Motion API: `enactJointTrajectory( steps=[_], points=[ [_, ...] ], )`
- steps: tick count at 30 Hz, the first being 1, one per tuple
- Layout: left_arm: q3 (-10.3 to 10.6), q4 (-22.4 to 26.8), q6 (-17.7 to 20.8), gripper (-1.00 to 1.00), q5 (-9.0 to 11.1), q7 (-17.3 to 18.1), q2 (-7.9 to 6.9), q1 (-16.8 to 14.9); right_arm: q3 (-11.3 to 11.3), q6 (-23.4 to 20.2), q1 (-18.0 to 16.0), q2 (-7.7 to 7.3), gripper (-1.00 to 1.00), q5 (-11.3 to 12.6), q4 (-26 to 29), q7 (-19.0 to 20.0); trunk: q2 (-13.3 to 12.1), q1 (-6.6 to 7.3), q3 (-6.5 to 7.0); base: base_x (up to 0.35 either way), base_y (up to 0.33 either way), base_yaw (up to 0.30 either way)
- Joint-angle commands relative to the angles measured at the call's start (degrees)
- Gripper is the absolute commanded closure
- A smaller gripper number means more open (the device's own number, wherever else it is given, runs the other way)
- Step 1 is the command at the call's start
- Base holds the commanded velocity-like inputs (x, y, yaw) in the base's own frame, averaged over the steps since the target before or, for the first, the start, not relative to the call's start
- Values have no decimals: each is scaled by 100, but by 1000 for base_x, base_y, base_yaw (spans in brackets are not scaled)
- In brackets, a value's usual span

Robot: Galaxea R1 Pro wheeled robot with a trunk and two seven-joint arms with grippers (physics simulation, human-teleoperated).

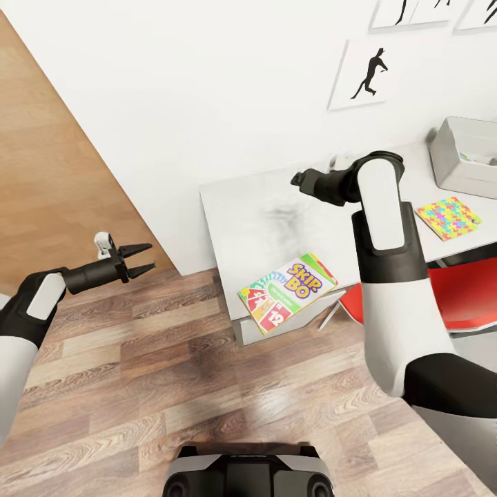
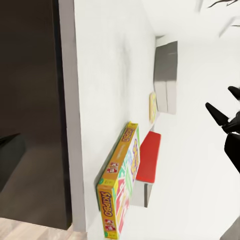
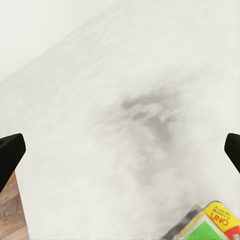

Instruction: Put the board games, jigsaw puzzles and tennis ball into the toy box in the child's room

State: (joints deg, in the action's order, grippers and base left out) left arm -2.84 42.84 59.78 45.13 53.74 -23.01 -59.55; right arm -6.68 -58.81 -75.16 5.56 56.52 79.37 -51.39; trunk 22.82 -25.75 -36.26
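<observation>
Table [image 1: 235, 207]: white, against the wall; we stand at its near-left corner.

Skip-Bo box [image 1: 286, 290]: board game, flat on the table at the near edge, close to the near-left corner. In the head view part of it seems to jut over that edge. The left wrist view [image 2: 120, 187] shows a single box; the right wrist view shows a corner marked UNO [image 3: 220, 220].

Jigsaw puzzle [image 1: 449, 217]: flat, toward the right end of the table, just before the toy box.

Toy box [image 1: 462, 155]: grey, open, at the far-right part of the table. Well apart from the Skip-Bo box.

Tennis ball: we have not located it.

Right gripper [image 1: 304, 181]: above bare table, beyond the Skip-Bo box. Fingers spread wide, holding nothing; their tips sit at opposite sides of the right wrist view.

Left gripper [image 1: 141, 260]: over the floor, off the table's left end. Fingers parted, empty.

Risks, as we judge them:
- A descending push on the overhanging box could tip or slide it off the near edge onto the floor.
- Red chair [image 1: 462, 297] tucked under the table could block our base on the way to the toy box.
</observation>
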Motion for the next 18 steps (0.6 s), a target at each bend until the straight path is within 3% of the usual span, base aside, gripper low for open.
enactJointTrajectory(
  steps=[1, 9, 18],
  points=[
    [-6, -2, 19, -100, -19, 31, 0, 16, 18, -19, 52, 0, -100, 62, 29, -54, 10, -3, -7, 0, 0, 0],
    [-6, 6, 16, -100, -12, 46, -2, 136, 95, -25, 371, 7, -100, 105, 130, -25, 10, -3, -7, -34, 0, 0],
    [-2, 9, 16, -100, -17, 48, -2, 219, 114, -26, 540, 24, -100, 107, 143, -14, 10, -3, -7, -229, 0, 0]
  ],
)
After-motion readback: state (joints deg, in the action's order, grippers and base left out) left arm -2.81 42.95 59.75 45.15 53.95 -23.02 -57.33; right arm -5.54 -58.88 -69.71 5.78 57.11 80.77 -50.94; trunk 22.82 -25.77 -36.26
